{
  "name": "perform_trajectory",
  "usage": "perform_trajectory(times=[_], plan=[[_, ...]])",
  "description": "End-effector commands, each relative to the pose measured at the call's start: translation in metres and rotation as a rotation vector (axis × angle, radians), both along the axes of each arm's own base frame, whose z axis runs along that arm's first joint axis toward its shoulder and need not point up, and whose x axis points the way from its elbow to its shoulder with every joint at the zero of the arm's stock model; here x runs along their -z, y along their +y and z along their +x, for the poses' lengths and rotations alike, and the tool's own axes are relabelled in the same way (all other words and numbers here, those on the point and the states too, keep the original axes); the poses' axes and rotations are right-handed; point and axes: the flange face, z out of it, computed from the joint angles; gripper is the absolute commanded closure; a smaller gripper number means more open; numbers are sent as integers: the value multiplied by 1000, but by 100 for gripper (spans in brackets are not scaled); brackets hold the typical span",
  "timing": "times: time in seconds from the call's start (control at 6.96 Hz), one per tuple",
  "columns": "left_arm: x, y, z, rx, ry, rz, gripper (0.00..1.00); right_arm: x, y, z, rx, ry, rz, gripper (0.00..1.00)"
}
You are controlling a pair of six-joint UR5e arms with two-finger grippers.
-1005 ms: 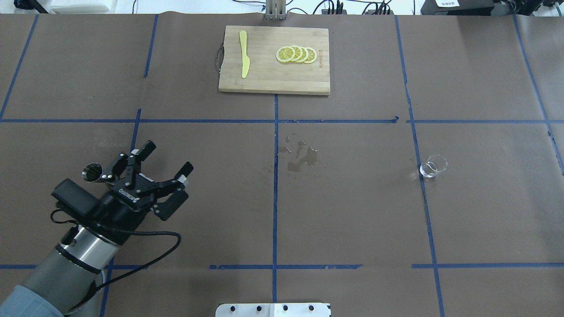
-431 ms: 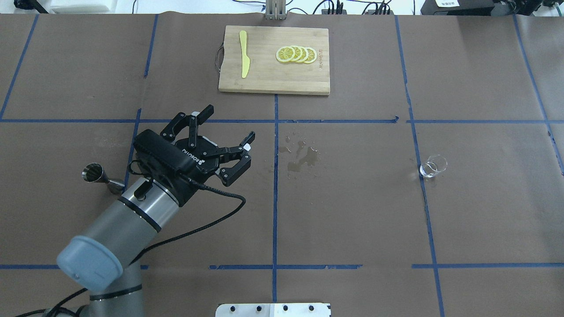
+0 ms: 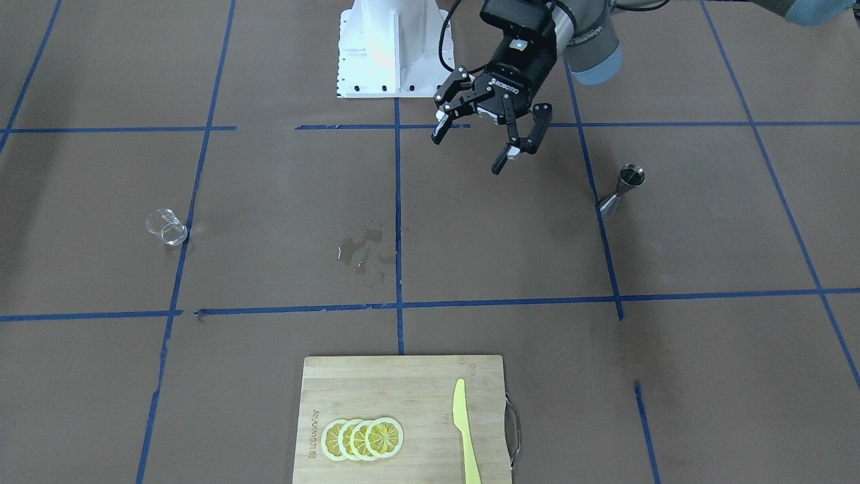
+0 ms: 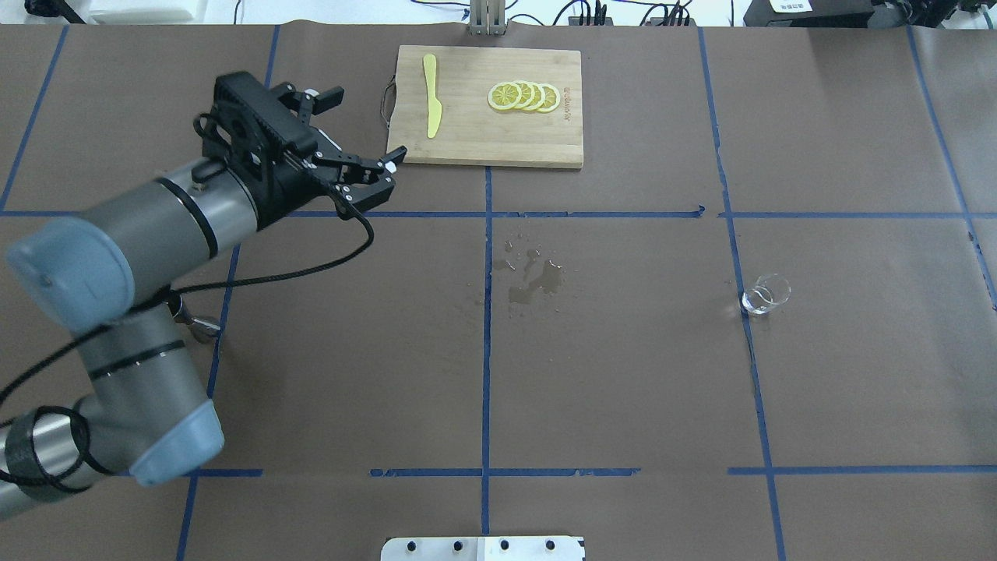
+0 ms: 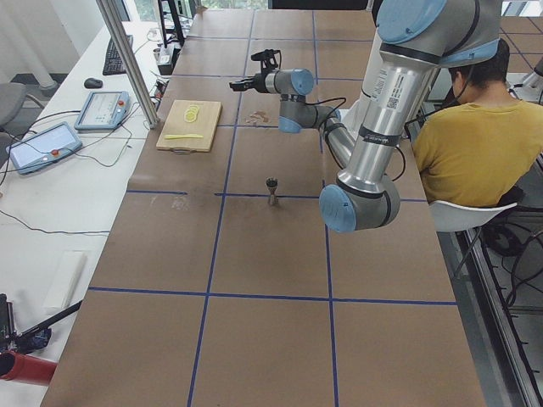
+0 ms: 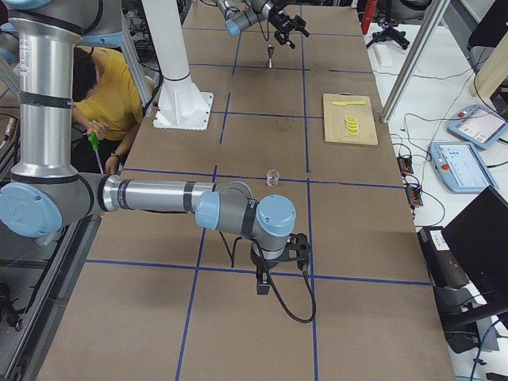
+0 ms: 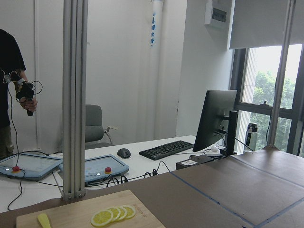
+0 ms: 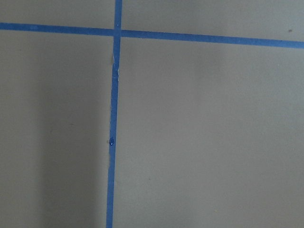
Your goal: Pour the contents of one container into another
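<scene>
"What's on the worktop [image 4: 623, 374]?"

"A board [image 3: 403, 417] at the far edge. My left end effector [image 3: 468, 151] hangs above the surface with its jaws spread wide and nothing between them. My right end effector [image 6: 264, 283] is low over the near right part; it is open."

"And the pouring things?"

"The jigger [image 3: 621, 190] stands upright on a tape line on my left. The cup [image 3: 166, 226] sits well apart on my right, with a wet patch [image 3: 363, 252] between them."
</scene>
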Motion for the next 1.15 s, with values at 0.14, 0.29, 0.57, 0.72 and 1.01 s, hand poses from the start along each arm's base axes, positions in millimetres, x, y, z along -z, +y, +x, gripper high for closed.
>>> perform_trajectory(times=[0.14,0.29,0.57,0.72,1.01], plan=[[-131,-101,-165,-131,-340,-232,1,-3,-1,0,0,0,-4,0],[-178,-132,-254,-179,-434,-354,0,-3,-2,0,0,1,-2,0],[-271,-114,-369,-156,-467,-629,0,-5,-4,0,2,3,-4,0],[-366,-109,-428,-100,-442,-816,0,-5,-3,0,2,3,-4,0],[-472,-56,-443,-178,-451,-1009,0,-3,-5,0,1,1,0,0]])
